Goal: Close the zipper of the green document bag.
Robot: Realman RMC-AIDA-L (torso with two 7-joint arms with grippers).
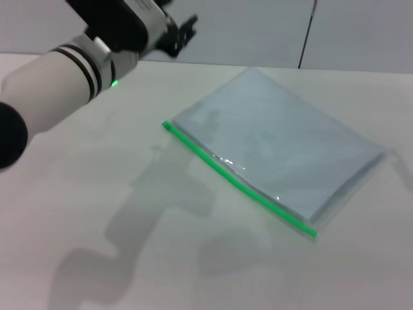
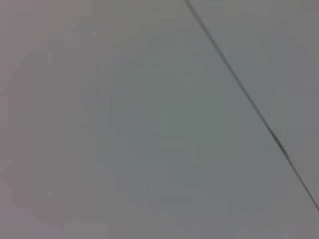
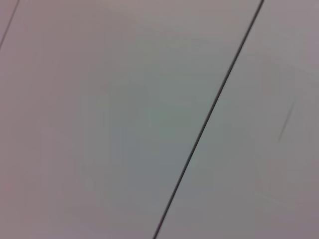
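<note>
The green document bag lies flat on the white table, right of centre in the head view, turned at an angle. Its zipper is a bright green strip along the bag's near long edge, running from the left corner to the near right corner. I cannot make out the slider. My left gripper is raised at the top left, above the table's far side and well away from the bag. The right gripper is out of view. Both wrist views show only a plain wall.
The white left arm crosses the top left corner and casts a shadow on the table in front of the bag. A grey wall with a dark vertical seam stands behind the table.
</note>
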